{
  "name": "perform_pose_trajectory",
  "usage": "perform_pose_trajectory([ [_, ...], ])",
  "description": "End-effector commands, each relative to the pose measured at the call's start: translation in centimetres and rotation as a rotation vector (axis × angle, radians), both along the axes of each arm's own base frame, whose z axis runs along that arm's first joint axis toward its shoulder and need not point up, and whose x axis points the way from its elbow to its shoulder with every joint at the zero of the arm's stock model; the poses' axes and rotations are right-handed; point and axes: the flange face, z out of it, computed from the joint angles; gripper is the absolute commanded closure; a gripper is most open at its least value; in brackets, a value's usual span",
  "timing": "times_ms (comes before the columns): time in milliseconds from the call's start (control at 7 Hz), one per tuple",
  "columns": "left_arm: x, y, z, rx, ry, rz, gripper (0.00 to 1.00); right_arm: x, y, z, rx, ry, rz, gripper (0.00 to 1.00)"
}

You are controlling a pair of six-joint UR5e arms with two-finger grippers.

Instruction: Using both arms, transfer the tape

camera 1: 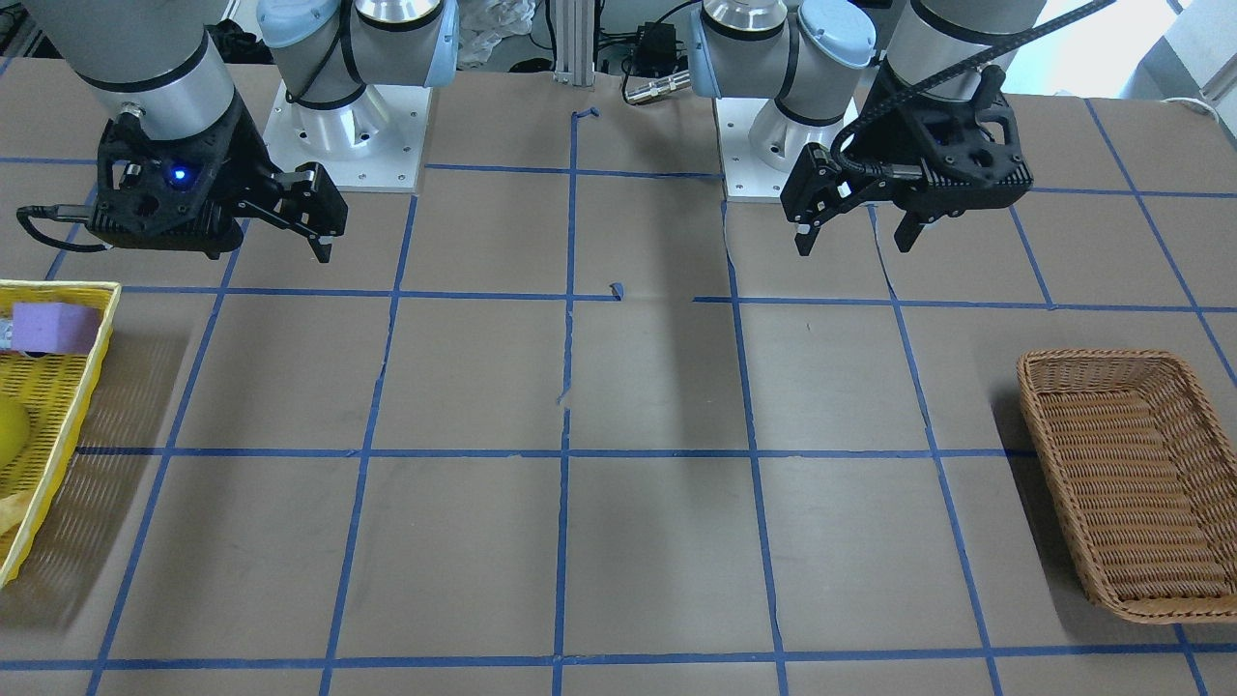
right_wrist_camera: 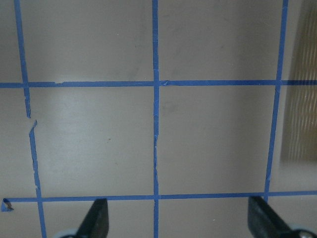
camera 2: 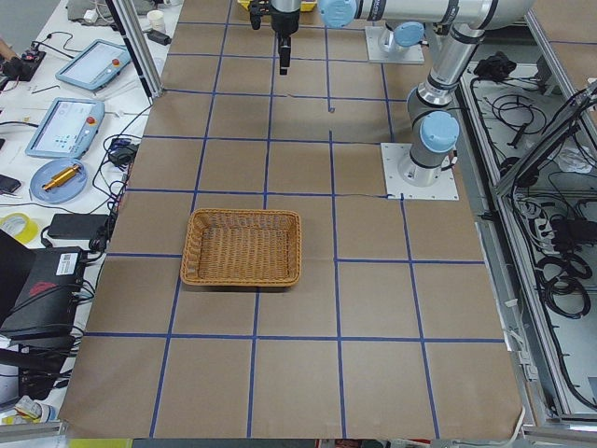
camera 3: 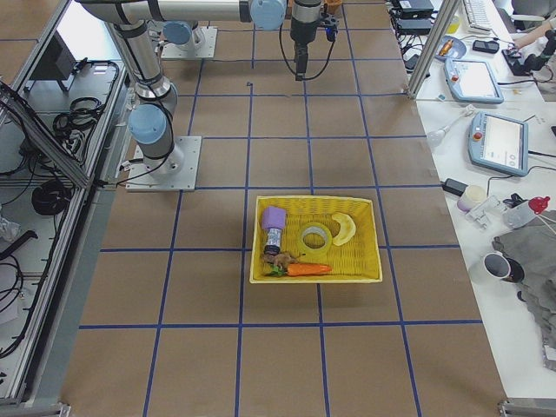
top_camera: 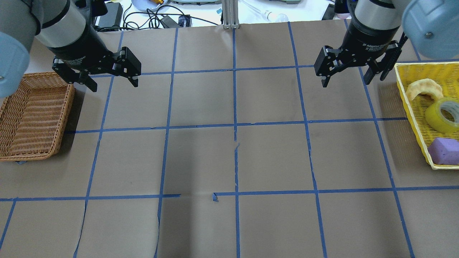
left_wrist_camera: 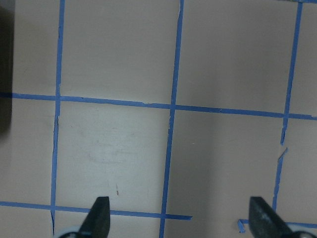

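The yellow tape roll with a white core lies in the yellow basket at the table's right end; it also shows in the exterior right view. My right gripper hangs open and empty above the table, left of that basket and well apart from the tape. My left gripper hangs open and empty near the wicker basket. Both wrist views show only spread fingertips over bare brown paper.
The yellow basket also holds a purple block, a pale crescent-shaped thing and a carrot. The wicker basket holds nothing. Blue tape grid lines cross the brown table. Cables and devices lie beyond the far edge.
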Motion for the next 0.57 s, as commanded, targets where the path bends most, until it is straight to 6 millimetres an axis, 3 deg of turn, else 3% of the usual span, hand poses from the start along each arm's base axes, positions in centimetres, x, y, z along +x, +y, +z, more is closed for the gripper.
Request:
perform_pose_trajectory([
  [0, 0.0, 0.0, 0.0, 0.0, 0.0, 0.0, 0.0, 0.1, 0.1, -0.2, 0.007, 0.004, -0.011, 0.0],
  [286, 0.0, 0.0, 0.0, 0.0, 0.0, 0.0, 0.0, -1.2, -1.2, -1.0, 0.004, 0.007, -0.023, 0.0],
  [429, 0.0, 0.0, 0.1, -0.003, 0.0, 0.0, 0.0, -4.3, -2.6, -2.0, 0.014, 0.001, -0.08, 0.0],
])
